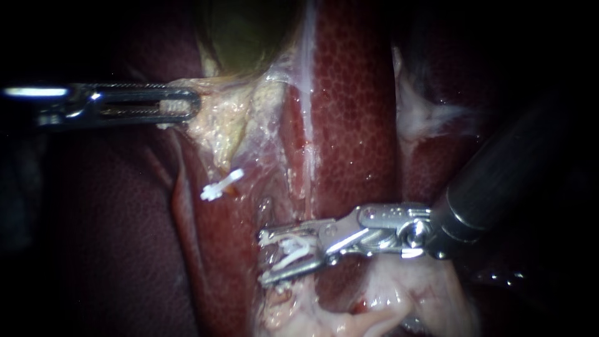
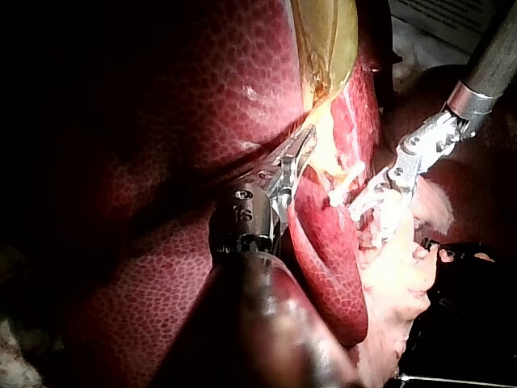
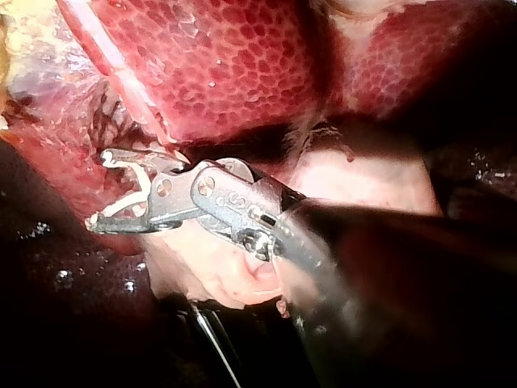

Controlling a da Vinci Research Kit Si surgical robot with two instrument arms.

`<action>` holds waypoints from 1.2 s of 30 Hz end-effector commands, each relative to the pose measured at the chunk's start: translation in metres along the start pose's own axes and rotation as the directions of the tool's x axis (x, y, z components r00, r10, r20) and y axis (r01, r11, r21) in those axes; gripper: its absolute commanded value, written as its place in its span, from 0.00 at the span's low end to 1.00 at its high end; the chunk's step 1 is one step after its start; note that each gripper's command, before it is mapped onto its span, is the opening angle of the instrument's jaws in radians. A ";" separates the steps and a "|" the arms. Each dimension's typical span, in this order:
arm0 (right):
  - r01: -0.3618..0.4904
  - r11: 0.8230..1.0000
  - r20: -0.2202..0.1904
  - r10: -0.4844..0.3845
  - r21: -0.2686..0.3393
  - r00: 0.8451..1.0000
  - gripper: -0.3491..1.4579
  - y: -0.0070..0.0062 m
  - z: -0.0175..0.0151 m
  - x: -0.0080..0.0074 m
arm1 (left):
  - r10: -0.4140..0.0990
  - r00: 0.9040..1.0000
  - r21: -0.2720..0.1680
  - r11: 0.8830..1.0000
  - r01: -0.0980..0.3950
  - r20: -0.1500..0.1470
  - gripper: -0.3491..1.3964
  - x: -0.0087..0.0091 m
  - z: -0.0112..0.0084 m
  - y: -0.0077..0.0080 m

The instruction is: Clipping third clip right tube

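The slender steel right instrument (image 1: 263,258) comes in from 3 o'clock. Its end effector is spread in a V, and both jaws carry an open white plastic clip (image 1: 292,249) between them. They straddle the right tube (image 1: 269,218), a wet pinkish strand running from 12 to 6 o'clock, low and central in the endoscope view.

The main risk, I judge, is an incomplete bite. The far tips are half sunk in glistening tissue, so I cannot tell whether the clip reaches past the tube. Closing now could leave it only partly across, or trap the pale pink soft tissue (image 1: 374,299) at 5 o'clock. A small white scrap just under the lower jaw may be another clip, and closing onto it would spoil the seat. A second white clip (image 1: 221,185) sits on a strand toward 10 o'clock, apart from the jaws.

The fenestrated steel left instrument (image 1: 187,105) comes in from 9 o'clock. Its end effector looks clamped on pale yellowish fatty tissue (image 1: 218,122) below the olive-green gallbladder (image 1: 243,31). If that hold slips or tears, the tube would slacken and shift inside the clip.

Everything rests on the dark red, mottled liver (image 1: 355,112), which looks slick and soft. In the right wrist view a dark wet surface (image 3: 73,279) lies under the tissue, and I cannot tell whether it is the desk. Almost nothing of the room shows.
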 end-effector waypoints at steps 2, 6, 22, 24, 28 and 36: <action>0.000 1.000 0.000 0.000 0.000 1.000 0.47 0.0000 0.0000 0.0000 | 0.000 1.000 0.000 1.000 0.000 0.000 0.10 0.0000 0.0000 0.0000; 0.001 1.000 0.000 -0.001 0.002 1.000 0.48 -0.0002 -0.0002 -0.0001 | 0.000 1.000 0.000 1.000 0.000 0.000 0.10 0.0000 0.0000 0.0000; -0.036 0.997 -0.032 0.034 -0.067 0.999 0.49 -0.0021 -0.0089 0.0034 | 0.000 1.000 0.004 1.000 0.000 -0.001 0.10 0.0001 -0.0003 0.0001; -0.048 0.995 -0.039 0.045 -0.086 0.998 0.49 -0.0022 -0.0105 0.0041 | 0.000 1.000 0.005 1.000 0.000 -0.002 0.10 0.0000 -0.0004 0.0001; -0.075 0.988 -0.034 0.071 -0.135 0.997 0.49 -0.0019 -0.0125 0.0046 | 0.000 1.000 0.005 1.000 0.000 -0.002 0.10 0.0000 -0.0004 0.0002; -0.148 0.972 -0.048 0.141 -0.180 0.989 0.49 0.0003 -0.0126 0.0032 | -0.001 1.000 0.004 1.000 0.001 -0.002 0.10 -0.0002 -0.0007 0.0002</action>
